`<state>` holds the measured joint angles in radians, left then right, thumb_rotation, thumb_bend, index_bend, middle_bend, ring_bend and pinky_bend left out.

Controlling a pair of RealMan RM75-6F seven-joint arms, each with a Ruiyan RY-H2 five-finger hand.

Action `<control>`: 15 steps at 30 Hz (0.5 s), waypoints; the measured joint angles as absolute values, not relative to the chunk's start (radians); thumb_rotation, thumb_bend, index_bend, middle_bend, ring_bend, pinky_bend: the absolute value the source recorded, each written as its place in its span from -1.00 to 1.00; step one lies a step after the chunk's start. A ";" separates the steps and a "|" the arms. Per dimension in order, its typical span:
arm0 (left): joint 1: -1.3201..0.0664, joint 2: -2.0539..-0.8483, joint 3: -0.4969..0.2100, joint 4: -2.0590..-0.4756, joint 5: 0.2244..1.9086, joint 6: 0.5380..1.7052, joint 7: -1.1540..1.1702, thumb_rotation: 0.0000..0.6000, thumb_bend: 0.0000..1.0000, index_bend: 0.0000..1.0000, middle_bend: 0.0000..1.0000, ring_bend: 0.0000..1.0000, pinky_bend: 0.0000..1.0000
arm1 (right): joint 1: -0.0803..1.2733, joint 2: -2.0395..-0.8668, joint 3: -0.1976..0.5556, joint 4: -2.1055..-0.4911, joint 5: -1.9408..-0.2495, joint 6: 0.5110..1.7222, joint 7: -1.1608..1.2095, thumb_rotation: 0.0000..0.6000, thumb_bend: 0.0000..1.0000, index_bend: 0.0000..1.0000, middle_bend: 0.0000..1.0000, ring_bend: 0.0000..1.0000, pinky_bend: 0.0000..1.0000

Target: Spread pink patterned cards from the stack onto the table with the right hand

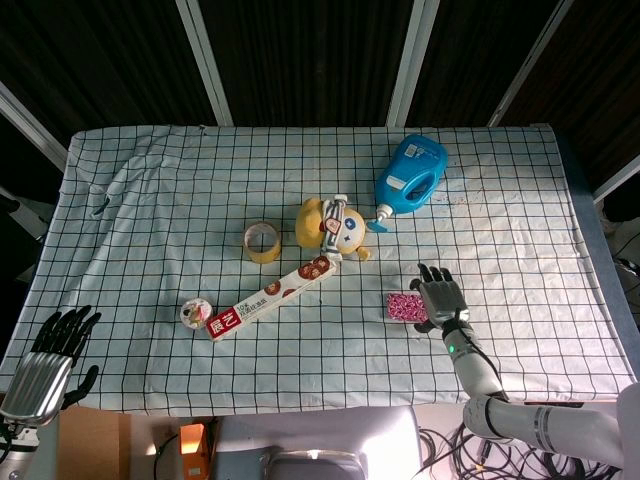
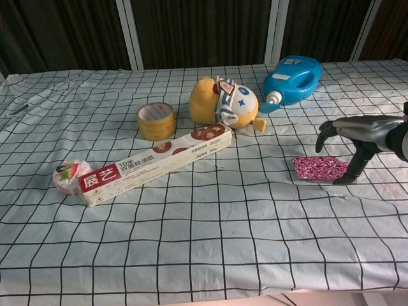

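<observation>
The stack of pink patterned cards (image 1: 404, 307) is lying flat on the white tablecloth with a black grid (image 1: 150, 200), toward the robot's right side of the table and just beside the right hand (image 1: 440, 302). In the chest view the stack (image 2: 319, 169) is sitting directly under that hand (image 2: 357, 143): one dark fingertip (image 2: 345, 181) is coming down at the stack's right edge, apparently touching it, while another finger is curving above the cards without contact. The fingers are spread apart — nothing is clamped between them.

The stack is a small rectangle, its long axis running roughly left to right across the table, slightly skewed against the grid lines.

The left hand (image 1: 55, 350) is hanging off the table's near left corner, fingers apart and holding nothing.

Also resting on the cloth are a blue plastic detergent bottle (image 1: 410, 177) on its side, a yellow plush doll (image 1: 330, 226), a roll of tan tape (image 1: 262, 241), a long white foil-wrap box (image 1: 272, 296) and a small round packaged snack (image 1: 195, 313). Behind the table, dark panels with pale metal struts (image 1: 205, 60) are forming the backdrop.
</observation>
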<state>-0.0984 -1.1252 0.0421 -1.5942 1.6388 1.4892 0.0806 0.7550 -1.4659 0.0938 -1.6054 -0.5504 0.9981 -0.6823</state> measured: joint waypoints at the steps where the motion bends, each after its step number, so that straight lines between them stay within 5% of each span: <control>1: -0.098 -1.125 0.042 -1.594 1.639 1.489 0.080 1.00 -0.16 -1.00 -0.97 -1.00 -0.97 | 0.756 -1.467 0.092 -1.604 -0.550 0.998 -0.682 1.00 -0.79 -0.42 -1.00 -1.00 -1.00; 15: -0.097 -1.123 0.041 -1.593 1.638 1.492 0.077 1.00 -0.16 -1.00 -0.97 -1.00 -0.97 | 0.764 -1.488 0.085 -1.582 -0.550 0.994 -0.669 1.00 -0.79 -0.31 -1.00 -1.00 -1.00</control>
<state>-0.0969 -1.1229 0.0411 -1.5933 1.6382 1.4920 0.0774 0.7641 -1.4882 0.0845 -1.5821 -0.5503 0.9938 -0.6690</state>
